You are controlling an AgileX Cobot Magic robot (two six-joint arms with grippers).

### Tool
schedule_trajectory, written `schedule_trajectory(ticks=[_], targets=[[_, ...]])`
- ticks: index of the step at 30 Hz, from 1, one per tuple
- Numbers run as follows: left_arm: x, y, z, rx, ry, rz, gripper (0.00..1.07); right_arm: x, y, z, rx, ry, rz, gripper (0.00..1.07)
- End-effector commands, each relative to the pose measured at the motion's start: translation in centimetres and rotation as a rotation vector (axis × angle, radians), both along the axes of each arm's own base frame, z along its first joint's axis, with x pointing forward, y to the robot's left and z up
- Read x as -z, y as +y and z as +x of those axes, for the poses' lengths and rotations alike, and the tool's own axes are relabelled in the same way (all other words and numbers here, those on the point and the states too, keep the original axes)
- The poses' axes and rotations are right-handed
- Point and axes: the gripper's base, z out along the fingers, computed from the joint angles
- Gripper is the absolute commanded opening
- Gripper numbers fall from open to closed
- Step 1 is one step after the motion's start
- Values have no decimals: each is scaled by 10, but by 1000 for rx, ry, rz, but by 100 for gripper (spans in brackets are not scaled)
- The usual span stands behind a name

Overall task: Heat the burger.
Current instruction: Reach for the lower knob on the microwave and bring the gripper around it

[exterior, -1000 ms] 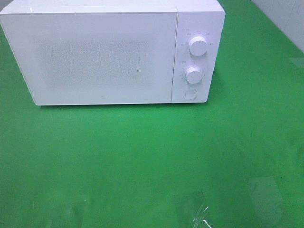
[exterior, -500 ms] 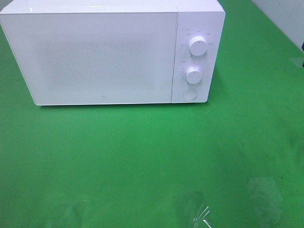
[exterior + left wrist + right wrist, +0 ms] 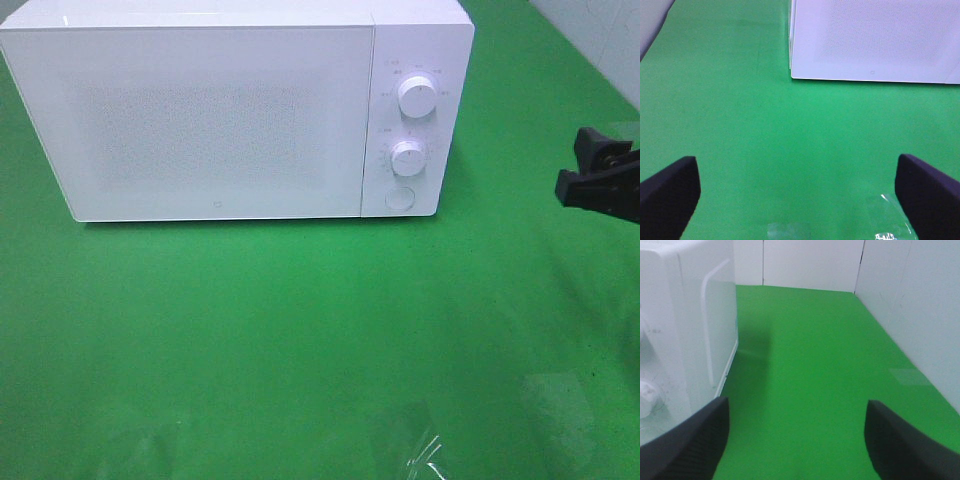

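Observation:
The burger is out of view in every frame. A white microwave [image 3: 220, 110] stands at the back of the green table with its door shut; it also shows in the left wrist view [image 3: 875, 40] and the right wrist view [image 3: 685, 315]. Its panel has two round knobs [image 3: 417, 96] [image 3: 408, 158] and a round button [image 3: 399, 198]. My right gripper [image 3: 578, 165] is open and empty at the right edge, to the right of the microwave and level with its panel; it also shows in its wrist view [image 3: 795, 440]. My left gripper [image 3: 800, 195] is open and empty, over the table in front of the microwave's left corner.
White walls [image 3: 910, 315] border the table on the right and at the back. A patch of clear shiny film [image 3: 425, 455] lies on the green cloth near the front edge, and also shows in the left wrist view [image 3: 890, 220].
My right gripper has come into the exterior view from the right edge; it was out of sight before. The microwave has not moved.

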Motion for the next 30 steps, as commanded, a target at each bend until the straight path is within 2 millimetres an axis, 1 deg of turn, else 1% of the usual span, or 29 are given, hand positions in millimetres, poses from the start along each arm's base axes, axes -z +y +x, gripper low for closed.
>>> schedule_trajectory(ticks=[1, 2, 3, 4, 7, 9, 10, 11, 12, 13, 16, 18, 19, 20, 21, 22, 23, 27, 30], targets=[[0, -1, -3, 2, -30, -5, 98, 3, 6, -1, 20, -9, -17, 75], [0, -1, -3, 2, -30, -5, 98, 6, 13, -3, 27, -11, -6, 75], [0, -1, -3, 2, -30, -5, 98, 6, 13, -3, 27, -11, -6, 75], [0, -1, -3, 2, -30, -5, 98, 8, 20, -5, 30, -20, 0, 75], [0, -1, -3, 2, -30, -5, 98, 10, 26, -7, 23, -23, 1, 75], [0, -1, -3, 2, -30, -5, 98, 14, 41, -13, 8, -46, -5, 75], [0, -1, -3, 2, -30, -5, 98, 14, 41, -13, 8, -46, -5, 75], [0, -1, -3, 2, -30, -5, 98, 16, 49, -16, -4, -53, -7, 75], [0, -1, -3, 2, -30, -5, 98, 16, 49, -16, -4, -53, -7, 75], [0, -1, -3, 2, -30, -5, 98, 18, 58, -16, -18, -52, -8, 75], [0, -1, -3, 2, -30, -5, 98, 18, 62, -16, -27, -56, -9, 75], [0, -1, -3, 2, -30, -5, 98, 19, 80, -14, -57, -68, -4, 75], [0, -1, -3, 2, -30, -5, 98, 19, 80, -14, -57, -68, -4, 75], [0, -1, -3, 2, -30, -5, 98, 20, 89, -12, -68, -71, 1, 75], [0, -1, -3, 2, -30, -5, 98, 20, 89, -12, -68, -71, 1, 75], [0, -1, -3, 2, -30, -5, 98, 20, 95, -7, -67, -76, 6, 75], [0, -1, -3, 2, -30, -5, 98, 20, 95, -7, -67, -76, 6, 75], [0, -1, -3, 2, -30, -5, 98, 20, 108, 5, -55, -95, 14, 75], [0, -1, -3, 2, -30, -5, 98, 21, 112, 9, -54, -97, 15, 75]])
